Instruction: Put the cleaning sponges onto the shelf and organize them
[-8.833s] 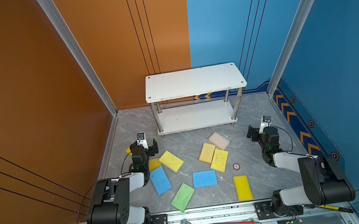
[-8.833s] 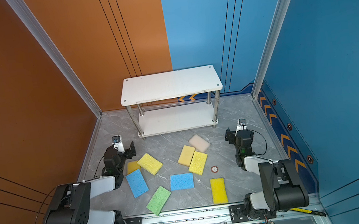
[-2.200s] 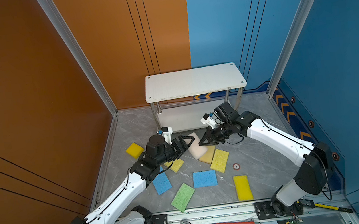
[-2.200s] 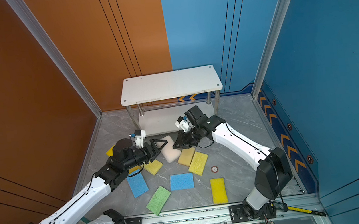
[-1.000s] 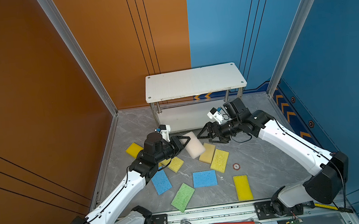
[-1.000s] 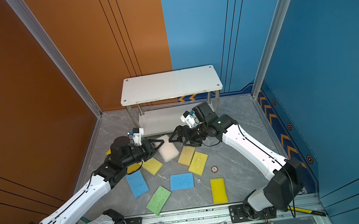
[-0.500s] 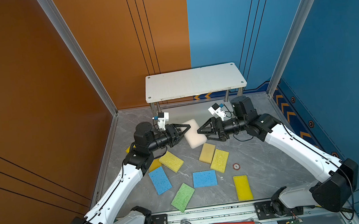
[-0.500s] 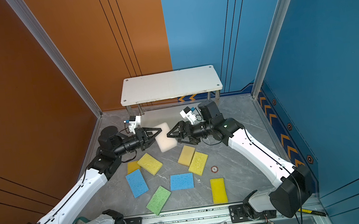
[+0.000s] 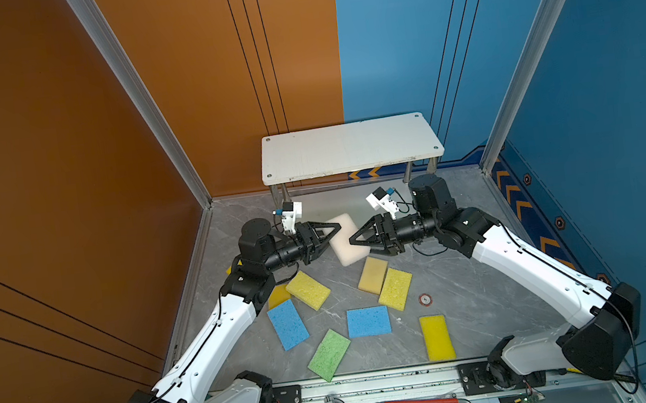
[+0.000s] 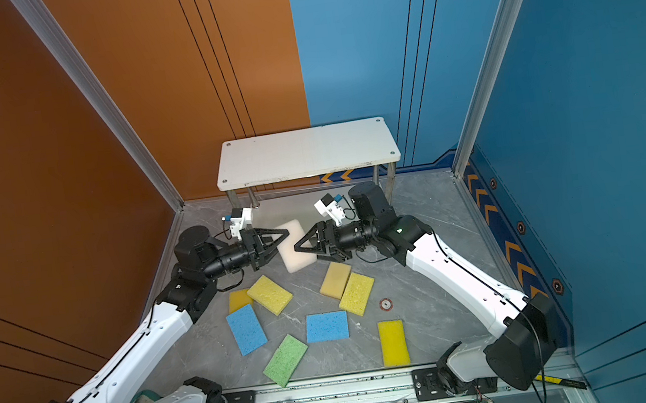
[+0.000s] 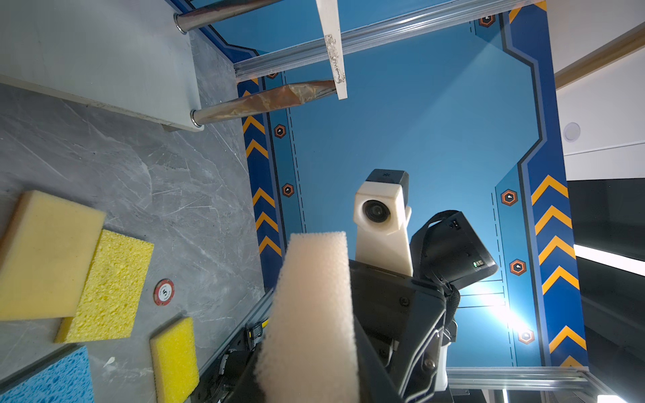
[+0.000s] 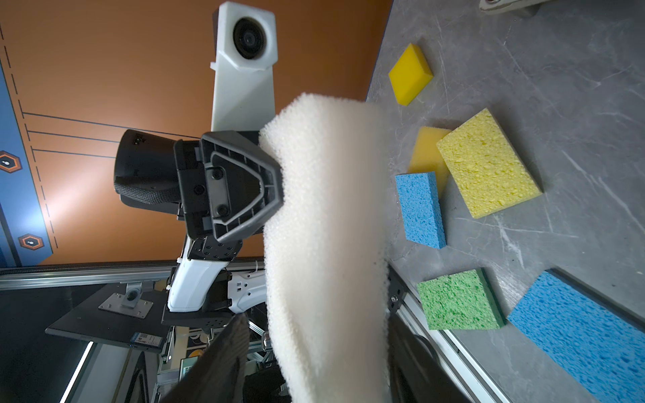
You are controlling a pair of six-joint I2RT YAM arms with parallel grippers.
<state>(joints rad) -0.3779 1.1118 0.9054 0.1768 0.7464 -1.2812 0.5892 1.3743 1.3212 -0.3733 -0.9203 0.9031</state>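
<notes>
1. Left arm (image 9: 219, 328): stretched from its base towards 1 o'clock in both top views; left gripper (image 9: 333, 230) points to 3 o'clock.
2. Left jaws clamped on one edge of the pale pinkish-white sponge (image 9: 345, 245).
3. Right arm (image 9: 529, 256): reaches towards 11 o'clock; right gripper (image 9: 357, 238) points to 9 o'clock, facing the left one.
4. Right jaws apart, straddling the sponge's opposite edge.

Bright, even light leaves soft shadows in both top views, while glare whitens the blue wall (image 11: 495, 307) and the near pale sponge (image 12: 328, 314) blurs.
</notes>
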